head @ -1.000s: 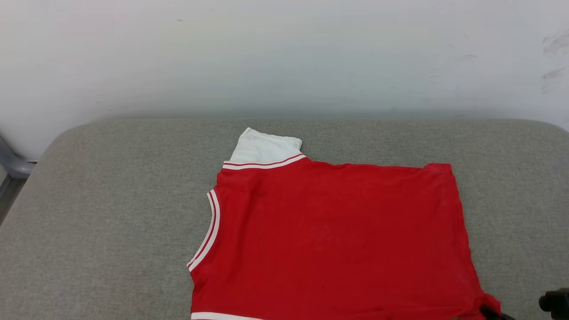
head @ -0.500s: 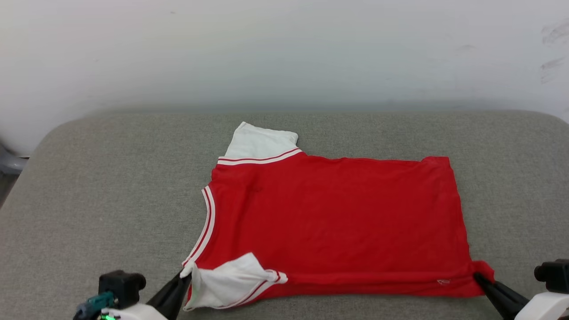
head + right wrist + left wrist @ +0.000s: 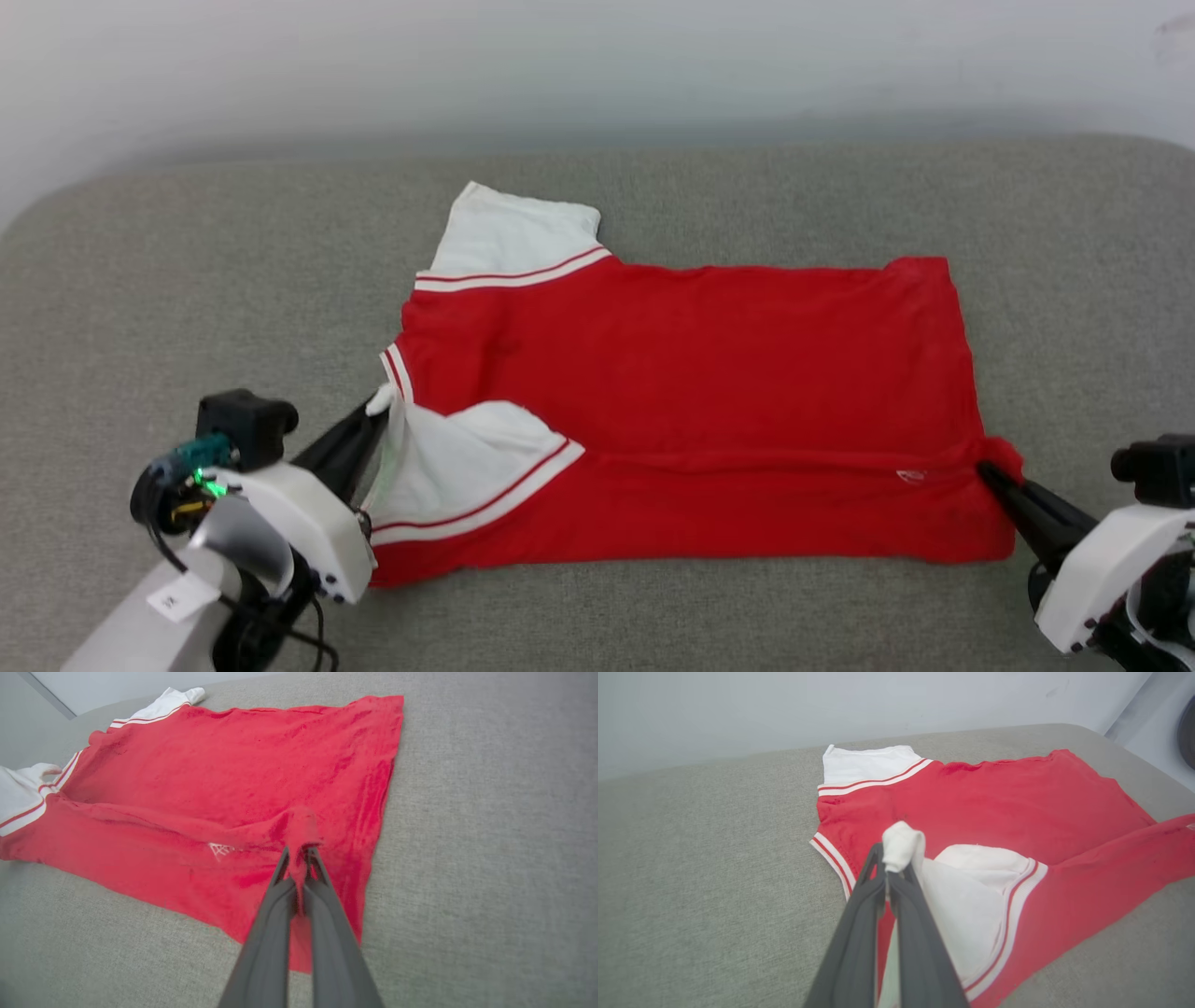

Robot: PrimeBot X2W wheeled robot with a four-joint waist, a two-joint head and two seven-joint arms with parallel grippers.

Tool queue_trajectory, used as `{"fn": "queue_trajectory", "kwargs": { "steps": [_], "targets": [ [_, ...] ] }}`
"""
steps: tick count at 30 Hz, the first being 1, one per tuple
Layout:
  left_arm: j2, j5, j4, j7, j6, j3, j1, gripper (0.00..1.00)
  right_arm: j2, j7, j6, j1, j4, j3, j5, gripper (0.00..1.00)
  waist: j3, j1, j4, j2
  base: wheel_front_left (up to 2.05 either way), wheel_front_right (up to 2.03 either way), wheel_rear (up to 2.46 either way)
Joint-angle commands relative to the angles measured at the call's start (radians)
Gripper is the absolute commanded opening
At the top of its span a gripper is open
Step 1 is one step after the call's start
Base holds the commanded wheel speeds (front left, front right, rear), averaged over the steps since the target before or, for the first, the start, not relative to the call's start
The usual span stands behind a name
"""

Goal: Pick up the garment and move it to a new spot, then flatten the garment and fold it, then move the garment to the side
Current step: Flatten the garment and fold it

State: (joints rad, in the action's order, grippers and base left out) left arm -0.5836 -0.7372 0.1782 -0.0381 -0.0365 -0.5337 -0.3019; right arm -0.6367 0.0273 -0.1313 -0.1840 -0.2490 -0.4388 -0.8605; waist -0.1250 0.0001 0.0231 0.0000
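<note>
We're looking down on a grey, woven padded surface (image 3: 187, 280) with rounded far corners. One thing lies on it: the garment (image 3: 700, 373), red, spread lengthwise across the middle with its collar end to the left. Its far white sleeve (image 3: 513, 229) rests flat on the grey weave, striped trim showing. The near white sleeve (image 3: 457, 467) is turned in over the red cloth, and a long crease runs along the near side. Grey padding shows on every side of it.
</note>
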Motion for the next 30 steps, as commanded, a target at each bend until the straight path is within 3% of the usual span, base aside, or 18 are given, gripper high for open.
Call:
{"fn": "queue_trajectory", "kwargs": {
  "steps": [1, 11, 23, 24, 25, 26, 27, 28, 30],
  "targets": [
    [0.005, 0.01, 0.029, -0.002, -0.012, 0.0, -0.046, 0.0, 0.011, 0.006, 0.001, -0.032, -0.008, -0.007, 0.007, 0.0, -0.044, -0.0001, 0.009, 0.0, 0.0, 0.0, 0.0],
    [0.051, 0.025, 0.244, -0.017, -0.065, -0.04, -0.182, 0.0, 0.043, 0.021, 0.001, -0.133, -0.094, -0.051, 0.003, 0.0, -0.12, -0.0001, 0.018, 0.0, 0.0, 0.0, 0.0],
    [0.109, -0.011, 0.453, -0.061, -0.092, -0.108, -0.228, 0.0, 0.072, 0.004, 0.001, -0.171, -0.191, -0.106, -0.009, 0.0, -0.148, -0.0001, 0.024, 0.0, 0.0, 0.0, 0.0],
    [0.111, -0.014, 0.464, -0.069, -0.092, -0.113, -0.234, 0.0, 0.073, 0.0, 0.001, -0.175, -0.197, -0.106, -0.01, 0.07, -0.146, -0.0001, 0.023, 0.0, 0.0, 0.0, 0.0],
    [0.113, -0.017, 0.474, -0.08, -0.091, -0.115, -0.239, 0.0, 0.074, -0.007, 0.001, -0.177, -0.201, -0.107, -0.011, 0.44, -0.143, -0.0001, 0.022, 0.0, 0.0, 0.0, 0.0],
    [0.114, -0.02, 0.483, -0.089, -0.091, -0.118, -0.243, 0.24, 0.076, -0.015, 0.001, -0.179, -0.202, -0.107, -0.015, 0.95, -0.137, -0.0001, 0.021, 0.0, 0.0, 0.0, 0.0],
    [0.113, -0.018, 0.491, -0.099, -0.092, -0.123, -0.249, 0.85, 0.075, -0.026, 0.001, -0.179, -0.201, -0.104, -0.018, 1.0, -0.13, -0.0001, 0.019, 0.0, 0.0, 0.0, 0.0],
    [0.112, -0.017, 0.495, -0.109, -0.091, -0.126, -0.255, 1.0, 0.074, -0.037, 0.001, -0.176, -0.199, -0.1, -0.02, 1.0, -0.123, -0.0001, 0.016, 0.0, 0.0, 0.0, 0.0],
    [0.113, -0.024, 0.498, -0.12, -0.092, -0.132, -0.268, 1.0, 0.068, -0.055, 0.001, -0.162, -0.191, -0.093, -0.024, 1.0, -0.105, -0.0001, 0.009, 0.0, 0.0, 0.0, 0.0]
  ]
}}
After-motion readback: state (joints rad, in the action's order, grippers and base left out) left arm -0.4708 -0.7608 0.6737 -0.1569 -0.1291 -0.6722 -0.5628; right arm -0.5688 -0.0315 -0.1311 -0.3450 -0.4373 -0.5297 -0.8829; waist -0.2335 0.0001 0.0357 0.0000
